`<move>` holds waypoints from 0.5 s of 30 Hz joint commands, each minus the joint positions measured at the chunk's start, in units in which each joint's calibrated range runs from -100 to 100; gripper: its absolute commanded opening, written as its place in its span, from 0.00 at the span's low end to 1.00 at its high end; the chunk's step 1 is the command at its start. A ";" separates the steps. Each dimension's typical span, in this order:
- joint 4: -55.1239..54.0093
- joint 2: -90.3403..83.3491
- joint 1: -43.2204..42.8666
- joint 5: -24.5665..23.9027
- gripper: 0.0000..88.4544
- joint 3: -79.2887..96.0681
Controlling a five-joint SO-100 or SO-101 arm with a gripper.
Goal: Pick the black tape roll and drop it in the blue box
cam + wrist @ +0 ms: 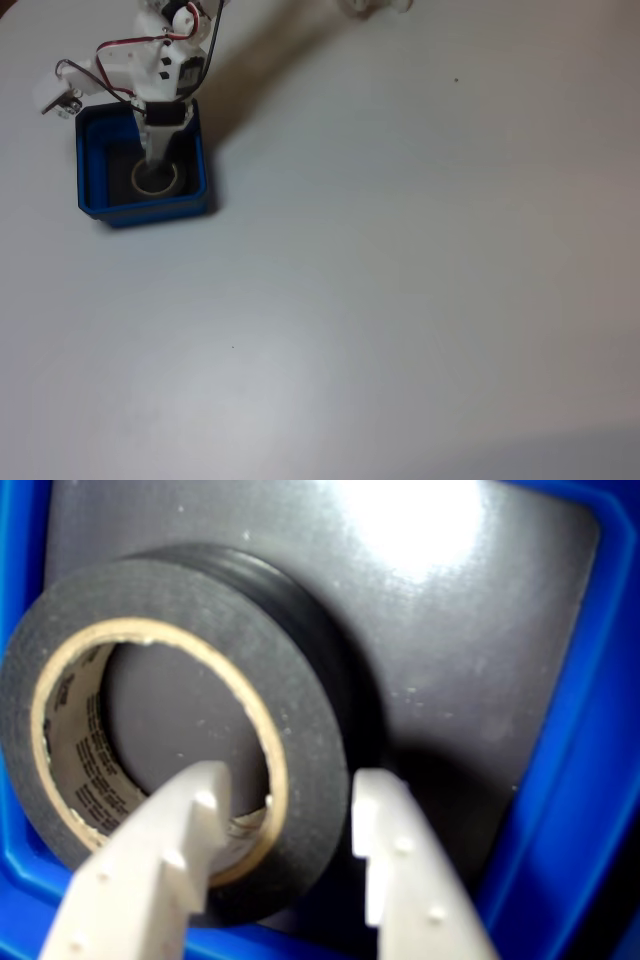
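Tape roll (180, 720) lies flat inside blue box (92, 190), hand (290, 830) straddling its wall

Arm (160, 70) reaching down; end effector (290, 810) seemingly slightly open.

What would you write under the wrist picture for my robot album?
The claw straddles the wall of the black tape, one finger in its hole, inside the blue box.
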 commanded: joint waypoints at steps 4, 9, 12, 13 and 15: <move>-0.92 -1.18 0.20 0.39 0.14 -4.33; -1.00 -1.60 0.20 0.39 0.13 -4.60; -1.00 -1.68 0.11 0.30 0.12 -5.77; -1.00 -1.68 0.11 0.30 0.10 -6.04; -1.00 -1.76 -0.09 0.30 0.05 -6.76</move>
